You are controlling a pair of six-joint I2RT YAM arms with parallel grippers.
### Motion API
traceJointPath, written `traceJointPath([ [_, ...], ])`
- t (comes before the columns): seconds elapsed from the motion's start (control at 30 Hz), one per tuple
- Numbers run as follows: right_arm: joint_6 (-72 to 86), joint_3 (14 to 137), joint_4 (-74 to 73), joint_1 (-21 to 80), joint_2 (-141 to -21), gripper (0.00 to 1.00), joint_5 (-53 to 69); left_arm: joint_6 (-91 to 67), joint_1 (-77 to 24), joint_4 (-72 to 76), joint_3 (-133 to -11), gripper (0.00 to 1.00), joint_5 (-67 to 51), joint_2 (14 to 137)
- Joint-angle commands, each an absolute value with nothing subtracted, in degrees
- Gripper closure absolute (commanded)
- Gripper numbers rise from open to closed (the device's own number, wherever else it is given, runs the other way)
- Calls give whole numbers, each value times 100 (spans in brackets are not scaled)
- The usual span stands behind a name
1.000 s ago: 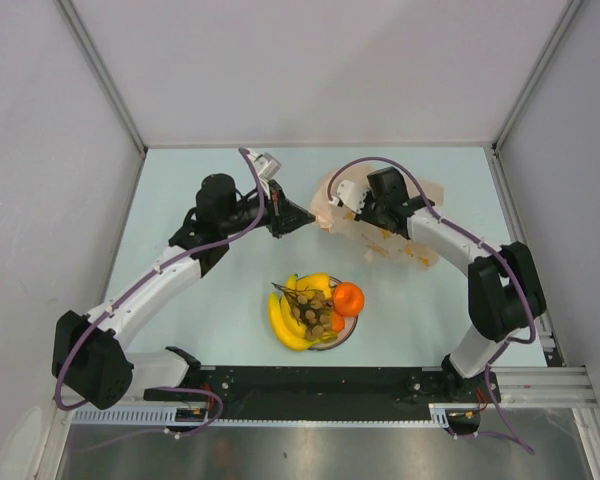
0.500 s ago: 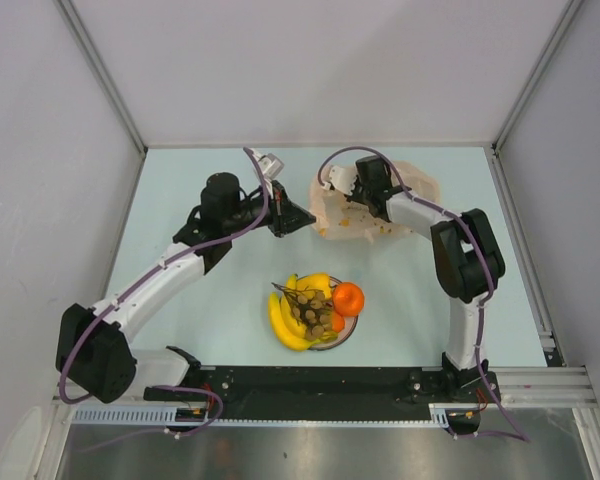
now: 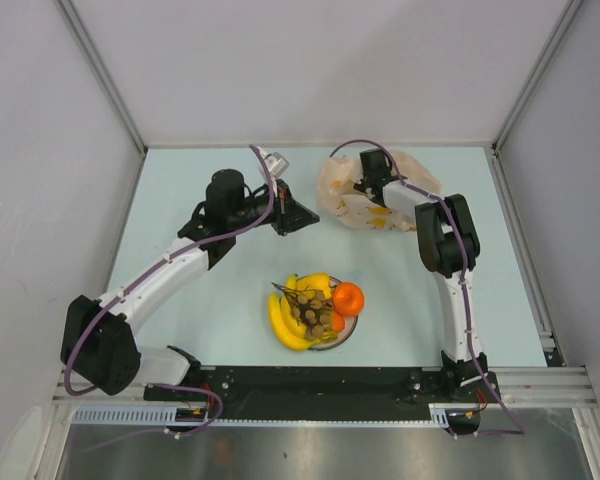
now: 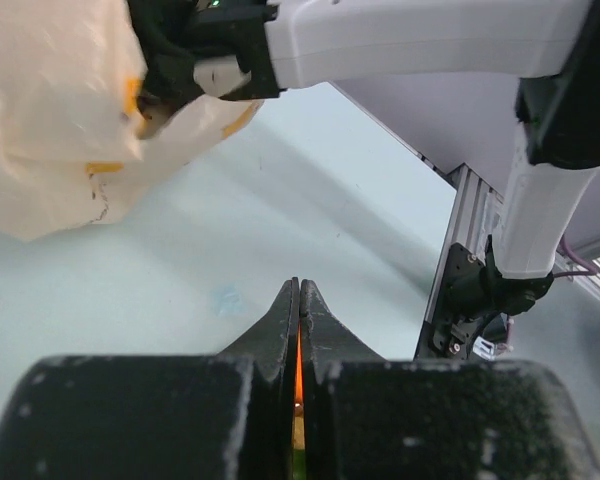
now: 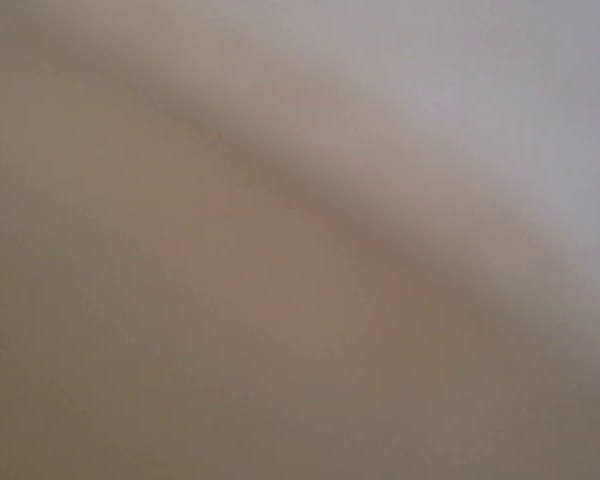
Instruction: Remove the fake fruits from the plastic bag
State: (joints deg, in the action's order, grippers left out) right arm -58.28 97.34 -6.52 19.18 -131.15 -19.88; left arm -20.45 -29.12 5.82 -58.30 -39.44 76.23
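- Near: the fake fruits (image 3: pixel 315 303) lie heaped on the plate (image 3: pixel 350 327), well apart from the bag. I judge the emptying largely done.
- Middle: the left tool (image 3: pixel 300 214), jaws pressed together on nothing I can make out, hangs over bare tabletop (image 3: pixel 180 200) just beside the bag.
- Far: the plastic bag (image 3: pixel 405 178) lies slumped on the tabletop with the right tool (image 3: pixel 365 190) at it. That wrist view is a blur, but the tool stands partly open, closing; I cannot tell whether a fruit is perhaps left inside.

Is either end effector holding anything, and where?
Left end effector is shut on nothing. Right end effector is at the bag; any hold cannot be told.
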Motion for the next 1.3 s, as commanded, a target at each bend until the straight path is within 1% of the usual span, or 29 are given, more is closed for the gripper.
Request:
traceJointPath([
  [0.0, -5906, 10335, -1132, 1740, -13666, 52, -2557, -1890, -2936, 677, -6161, 100, -4096, 7690],
  [0.03, -5889, 10432, -1264, 1723, -13745, 52, -2671, -1890, -2936, 668, -6179, 100, -4087, 7708],
  [0.07, -5802, 10598, -1405, 1697, -13798, 58, -2715, -1881, -2936, 668, -6170, 100, -4087, 7708],
  [0.13, -5678, 10661, -1766, 1688, -13755, 70, -2585, -1890, -2936, 694, -6170, 100, -4078, 7734],
  [0.17, -5556, 10644, -1828, 1705, -13685, 85, -2514, -1898, -2936, 703, -6179, 100, -4087, 7734],
  [0.2, -5476, 10583, -1898, 1731, -13571, 92, -2427, -1907, -2936, 729, -6179, 100, -4070, 7752],
  [0.27, -5318, 10495, -2021, 1854, -13133, 98, -2058, -1925, -2936, 756, -6170, 100, -4078, 7752],
  [0.3, -5126, 10364, -2039, 1915, -12957, 99, -1935, -1951, -2936, 782, -6170, 100, -4078, 7769],
  [0.33, -5054, 10319, -2170, 1951, -12572, 100, -1533, -1969, -2936, 800, -6170, 100, -4087, 7770],
  [0.4, -4792, 10178, -2293, 2143, -12192, 100, -1302, -2004, -2936, 852, -6152, 100, -4087, 7770],
  [0.43, -4755, 10126, -2459, 2205, -11834, 100, -918, -2021, -2936, 870, -6135, 100, -4061, 7761],
  [0.5, -4545, 9994, -2566, 2363, -11498, 100, -757, -2048, -2936, 923, -6091, 100, -4026, 7752],
  [0.53, -4440, 9950, -2671, 2416, -11339, 100, -486, -2048, -2936, 940, -6065, 100, -4017, 7743],
  [0.57, -4334, 9914, -2698, 2443, -11068, 100, -431, -2057, -2936, 958, -6047, 100, -4008, 7726],
  [0.63, -4158, 9896, -2943, 2531, -10855, 100, -160, -2048, -2936, 958, -5986, 100, -3973, 7656],
  [0.77, -3920, 9783, -3357, 2672, -10486, 100, -53, -2057, -2936, 932, -5880, 100, -3841, 7506],
  [0.8, -3859, 9669, -3340, 2689, -10311, 100, -53, -2057, -2936, 906, -5854, 96, -3797, 7480],
  [0.83, -3797, 9546, -3296, 2716, -10231, 100, -61, -2039, -2936, 862, -5801, 90, -3736, 7453],
  [0.87, -3762, 9293, -3279, 2768, -10178, 100, -62, -2030, -2936, 835, -5766, 79, -3631, 7392],
  [0.97, -3701, 9027, -3296, 2839, -9950, 100, 132, -1925, -2936, 730, -5643, 68, -3516, 7269],
  [1.07, -3604, 9009, -3392, 2839, -9844, 100, 456, -1793, -2936, 659, -5529, 60, -3437, 7199],
  [1.2, -3333, 9385, -3779, 2655, -9818, 100, 1727, -1556, -2927, 598, -5467, 58, -3401, 7189],
  [1.27, -3209, 9474, -3849, 2611, -9791, 100, 1994, -1495, -2927, 563, -5502, 56, -3436, 7198],
])
